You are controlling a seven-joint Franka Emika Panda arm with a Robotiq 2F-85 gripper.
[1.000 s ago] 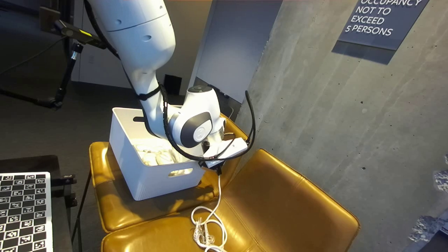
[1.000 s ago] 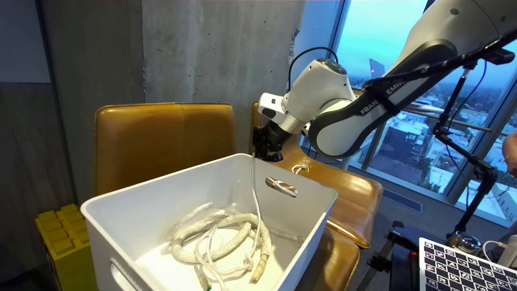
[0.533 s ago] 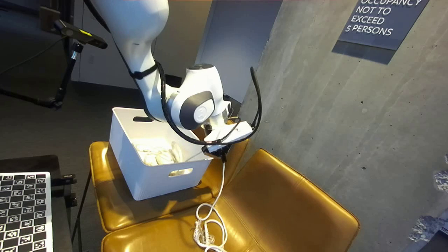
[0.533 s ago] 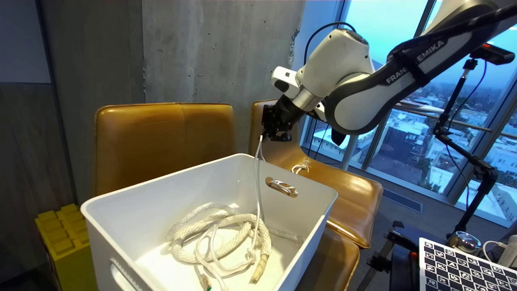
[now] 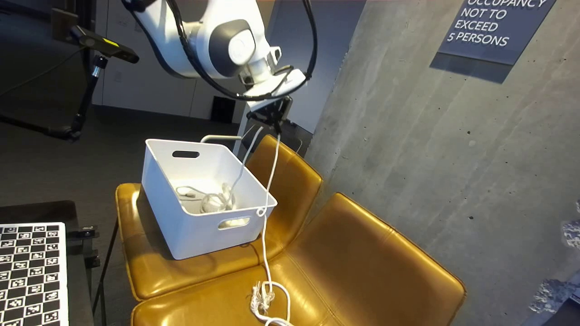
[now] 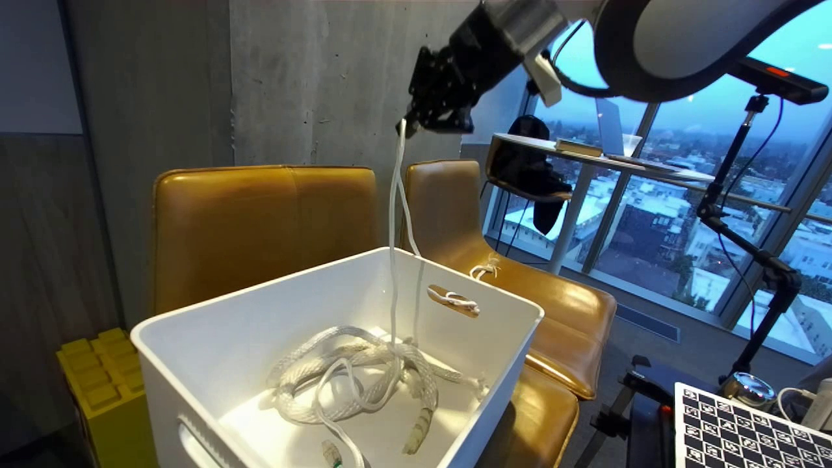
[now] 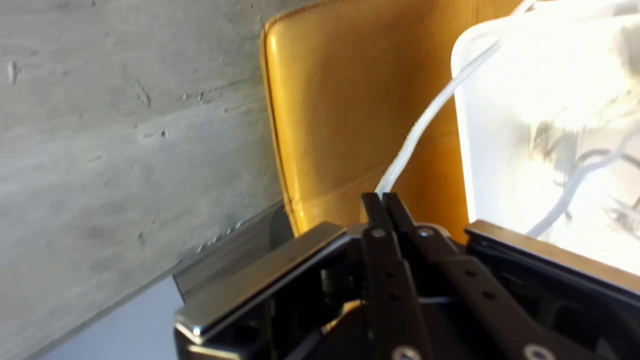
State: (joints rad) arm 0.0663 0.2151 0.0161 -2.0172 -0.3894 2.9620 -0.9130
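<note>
Concrete wall (image 5: 444, 149) behind. Gripper (image 7: 380, 195), now lifted well above a wall-side corner of the bin (image 5: 199, 237), pinches rope (image 7: 414, 136) between closed jaws. One strand drops inside, another outside to the next chair (image 5: 326, 271); some slack apparently taken up.

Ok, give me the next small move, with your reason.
Probably move the black two-fingered tool sideways over the white rectangular plastic bin: in the wrist view it points beside the bin, shut on the thin white braided rope, and one length runs down outside.
</note>
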